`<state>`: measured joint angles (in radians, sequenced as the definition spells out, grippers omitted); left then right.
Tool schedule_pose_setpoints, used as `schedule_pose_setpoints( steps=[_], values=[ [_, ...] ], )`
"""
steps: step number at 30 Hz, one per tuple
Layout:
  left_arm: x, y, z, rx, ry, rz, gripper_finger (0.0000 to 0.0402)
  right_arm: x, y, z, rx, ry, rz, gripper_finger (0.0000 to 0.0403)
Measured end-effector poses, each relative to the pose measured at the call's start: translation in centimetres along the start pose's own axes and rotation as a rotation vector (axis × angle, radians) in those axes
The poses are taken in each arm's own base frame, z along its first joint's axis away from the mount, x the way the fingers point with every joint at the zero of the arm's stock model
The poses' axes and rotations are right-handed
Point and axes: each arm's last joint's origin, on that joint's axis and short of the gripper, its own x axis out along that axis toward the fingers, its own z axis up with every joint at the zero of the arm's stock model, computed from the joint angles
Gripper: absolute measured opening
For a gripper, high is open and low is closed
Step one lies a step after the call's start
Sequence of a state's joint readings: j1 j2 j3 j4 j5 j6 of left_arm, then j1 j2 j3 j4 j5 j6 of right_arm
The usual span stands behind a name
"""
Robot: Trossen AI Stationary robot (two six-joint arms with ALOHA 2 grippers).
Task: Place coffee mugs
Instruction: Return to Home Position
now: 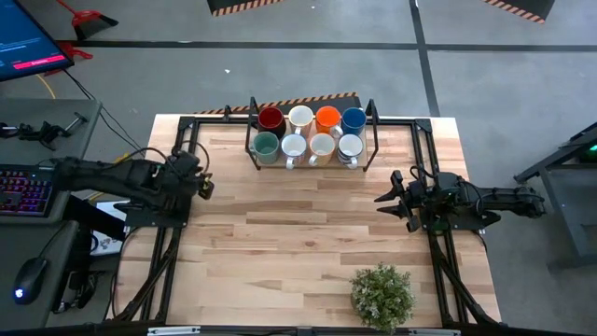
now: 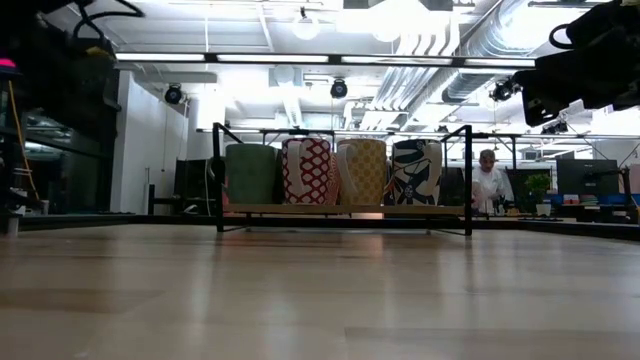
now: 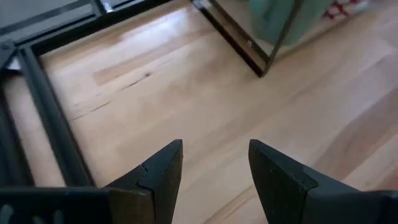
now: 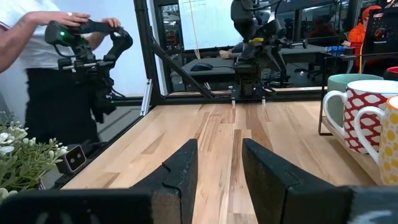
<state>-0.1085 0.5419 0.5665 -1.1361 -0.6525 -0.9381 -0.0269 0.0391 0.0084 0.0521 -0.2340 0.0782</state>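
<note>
High view has all eight small ceramic handled coffee mugs standing in the black metal-frame rack [image 1: 375,138] at the far middle of the pale wooden table [image 1: 298,233]. The back row holds the dark red mug [image 1: 270,118], a white-lined mug [image 1: 300,117], the orange mug [image 1: 327,119] and the blue mug [image 1: 353,119]. The front row holds the teal green mug [image 1: 265,147] and three pale mugs [image 1: 322,147], with small handles poking out past the rack's near edge. No mug stands on the bare boards, so the placing looks finished.

The dark left arm [image 1: 140,182] lies along the table's left edge and the dark right arm [image 1: 485,201] along its right edge, both well clear of the rack. The left jaws are moderately apart with only wood showing between them, and the right jaws are parted by a narrower gap, also holding nothing.

What remains, I judge, is only the parking of the arms, and the risks lie there. The left jaws point towards the rack's corner beside the teal green mug, so a swing inward could knock the frame or catch a handle. The right arm's base sits near the green potted plant [image 1: 382,294], which a low sweep could tip. A person [image 4: 37,56] stands beyond the table handling a dark device, so a wide fold outward could reach that way.
</note>
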Motion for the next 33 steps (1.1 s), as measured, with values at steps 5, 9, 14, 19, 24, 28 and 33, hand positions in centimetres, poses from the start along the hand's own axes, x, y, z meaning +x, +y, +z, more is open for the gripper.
schedule_pose_setpoints(
  steps=[5,9,14,19,24,28,33],
  values=[
    [0.3,0.8,-0.4,-0.084,-0.057,-0.029,0.0175,0.0,0.0,0.0,0.0,0.0,0.0,0.0108],
    [0.8,1.4,-1.0,-0.136,-0.088,-0.047,0.0175,0.0,0.0,0.0,0.0,0.0,0.0,0.0108],
    [1.0,2.0,-1.6,-0.168,-0.104,-0.056,0.0175,0.0,0.0,0.0,0.0,0.0,0.0,0.0108],
    [0.9,2.5,-1.9,-0.208,-0.128,-0.076,0.0175,0.0,0.0,0.0,0.0,0.0,0.0,0.0108],
    [0.4,3.3,-2.0,-0.263,-0.173,-0.124,0.0175,0.0,0.0,0.0,0.0,0.0,0.0,0.0108],
    [-0.1,3.9,-2.2,-0.305,-0.21,-0.172,0.0175,0.0,0.0,0.0,0.0,0.0,0.0,0.0108],
    [-0.2,4.1,-2.3,-0.322,-0.225,-0.19,0.0175,0.0,0.0,0.0,0.0,0.0,0.0,0.0108]
  ],
)
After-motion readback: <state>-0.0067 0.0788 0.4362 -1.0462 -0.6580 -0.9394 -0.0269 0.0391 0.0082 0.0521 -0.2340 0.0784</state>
